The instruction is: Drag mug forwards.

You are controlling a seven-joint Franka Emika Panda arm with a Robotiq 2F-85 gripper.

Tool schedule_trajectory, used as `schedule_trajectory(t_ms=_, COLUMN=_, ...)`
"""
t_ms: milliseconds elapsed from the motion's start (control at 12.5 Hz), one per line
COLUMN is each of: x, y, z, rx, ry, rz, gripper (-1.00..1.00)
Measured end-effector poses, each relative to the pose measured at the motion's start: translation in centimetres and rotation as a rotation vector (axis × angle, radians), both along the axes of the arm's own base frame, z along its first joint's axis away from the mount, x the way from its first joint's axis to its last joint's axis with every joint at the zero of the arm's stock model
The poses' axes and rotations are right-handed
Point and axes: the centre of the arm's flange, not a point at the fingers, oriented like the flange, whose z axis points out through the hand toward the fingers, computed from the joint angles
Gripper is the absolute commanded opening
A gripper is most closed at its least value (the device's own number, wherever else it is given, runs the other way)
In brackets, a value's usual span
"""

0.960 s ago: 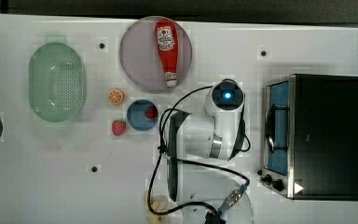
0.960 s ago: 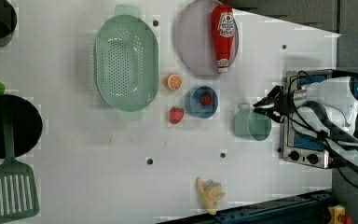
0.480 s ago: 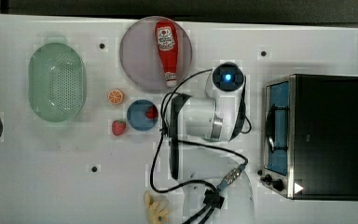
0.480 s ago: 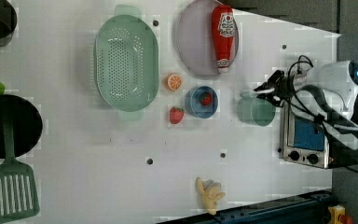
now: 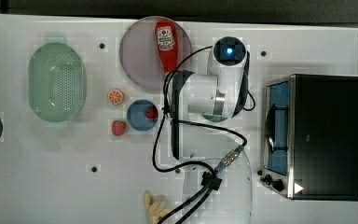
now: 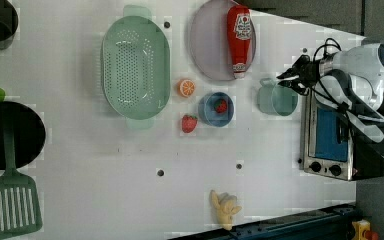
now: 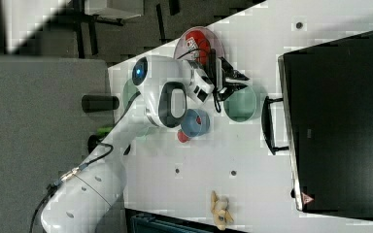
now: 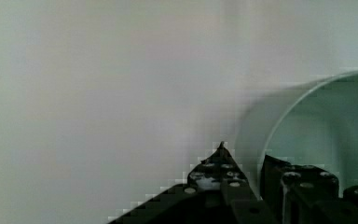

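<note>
One white arm reached across the white table (image 6: 105, 165), its gripper (image 8: 259, 175) down at the rim of the mug (image 6: 278, 99). In the wrist view one dark finger (image 8: 214, 175) stood outside the mug's pale wall and the other inside it, the jaws narrow with the thin rim between them, so the gripper appeared closed on the mug's wall. In the right view the gripper (image 7: 233, 83) sat at the mug's (image 7: 241, 104) edge, on the right view's upper left side of the cup.

In the left view the mug stood on the table between the small blue bowl (image 6: 215, 109) on the left view's left and the toaster oven (image 6: 330, 135) on the left view's right, close to the oven and apart from the bowl. Its small handle pointed toward the grey plate (image 6: 210, 45), which lay just beyond it and carried a red ketchup bottle (image 6: 240, 37). The bowl held a strawberry (image 6: 221, 106); a second strawberry (image 6: 189, 123) and an orange half (image 6: 186, 88) lay on the table beside the bowl. The large green colander (image 6: 136, 67) sat further to the left view's left, and a dark pan (image 6: 10, 135) and a green spatula (image 6: 12, 210) lay at the left view's left edge. A peeled banana (image 6: 225, 207) rested near the left view's lower edge.

In the top view the arm's body covered most of the mug (image 5: 214, 118), leaving a green sliver visible.
</note>
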Motion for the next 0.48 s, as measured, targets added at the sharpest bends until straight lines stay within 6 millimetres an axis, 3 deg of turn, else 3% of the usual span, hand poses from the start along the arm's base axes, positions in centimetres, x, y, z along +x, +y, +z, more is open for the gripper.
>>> schedule_trajectory(t_ms=320, x=4.5, y=1.3, z=0.2, rx=0.009, ry=-0.065, rz=0.024, gripper=-0.65)
schedule_trajectory(t_ms=480, x=5.4, y=1.8, z=-0.3, rx=0.018, ry=-0.067, rz=0.016, gripper=-0.65)
